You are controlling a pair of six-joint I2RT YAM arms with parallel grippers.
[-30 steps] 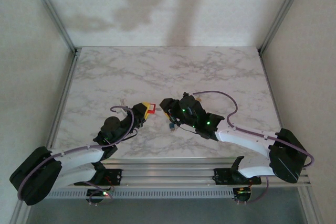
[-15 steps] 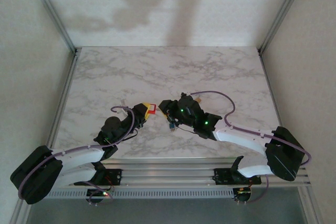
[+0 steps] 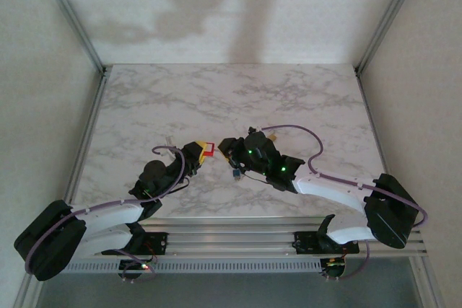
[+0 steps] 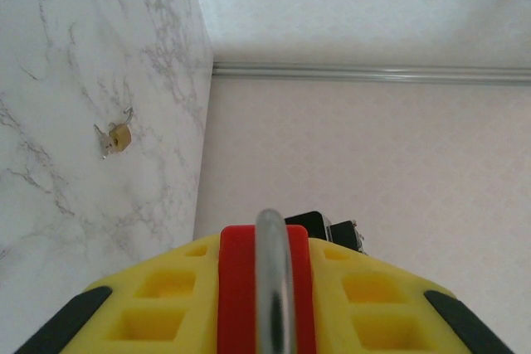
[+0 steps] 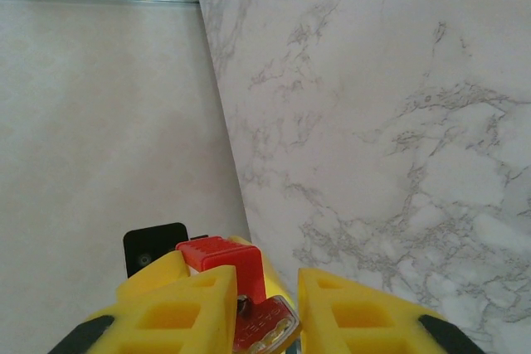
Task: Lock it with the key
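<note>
Over the marble table (image 3: 216, 99), the left gripper (image 3: 201, 150) is clamping the red padlock (image 4: 236, 279), its lower body cut off. The right gripper (image 5: 264, 292) is narrowly bracketing the key (image 5: 267, 327), whose blade is hidden; whether it is pinching is unclear.

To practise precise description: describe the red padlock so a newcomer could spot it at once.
Begin at the white marble tabletop and look near its front middle. Clamped in the left pincer, between yellow fingers, is the small red padlock with a silver metal shackle. It is the sole red thing, unlike the silver key in the right pincer.
</note>
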